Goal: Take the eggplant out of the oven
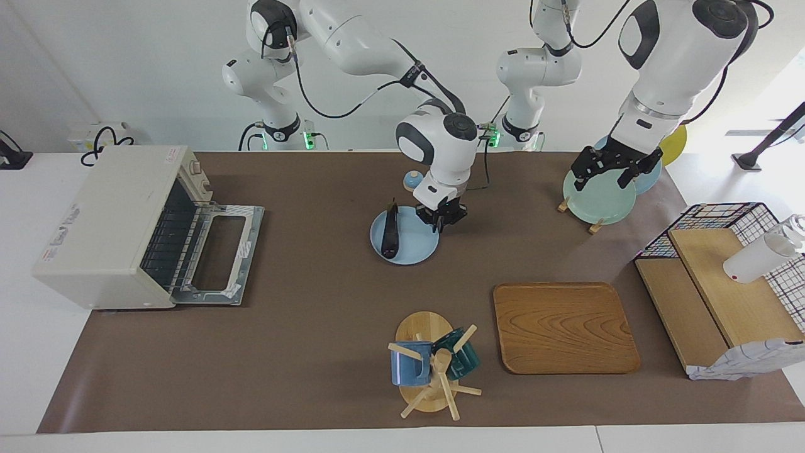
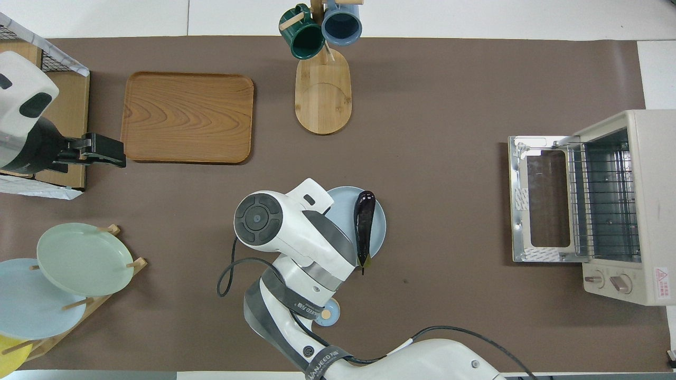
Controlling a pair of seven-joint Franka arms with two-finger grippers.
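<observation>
The dark purple eggplant [image 1: 390, 231] [image 2: 364, 224] lies on a light blue plate [image 1: 415, 250] [image 2: 342, 211] that rests on the brown mat in the middle of the table. My right gripper [image 1: 442, 221] is at the plate's rim, on the side toward the left arm's end; from overhead its own wrist hides it. The cream oven [image 1: 107, 220] [image 2: 641, 200] stands at the right arm's end with its door [image 1: 220, 251] dropped open and only a bare wire rack inside. My left gripper [image 1: 607, 175] [image 2: 105, 153] hangs open high up near the wooden tray, holding nothing.
A mug tree [image 1: 431, 368] with two mugs and a wooden tray [image 1: 563, 327] sit farther from the robots. A rack with a green plate [image 1: 597, 198] and a wire basket with wooden shelves [image 1: 723, 277] stand at the left arm's end. A small blue disc [image 1: 413, 180] lies near the robots.
</observation>
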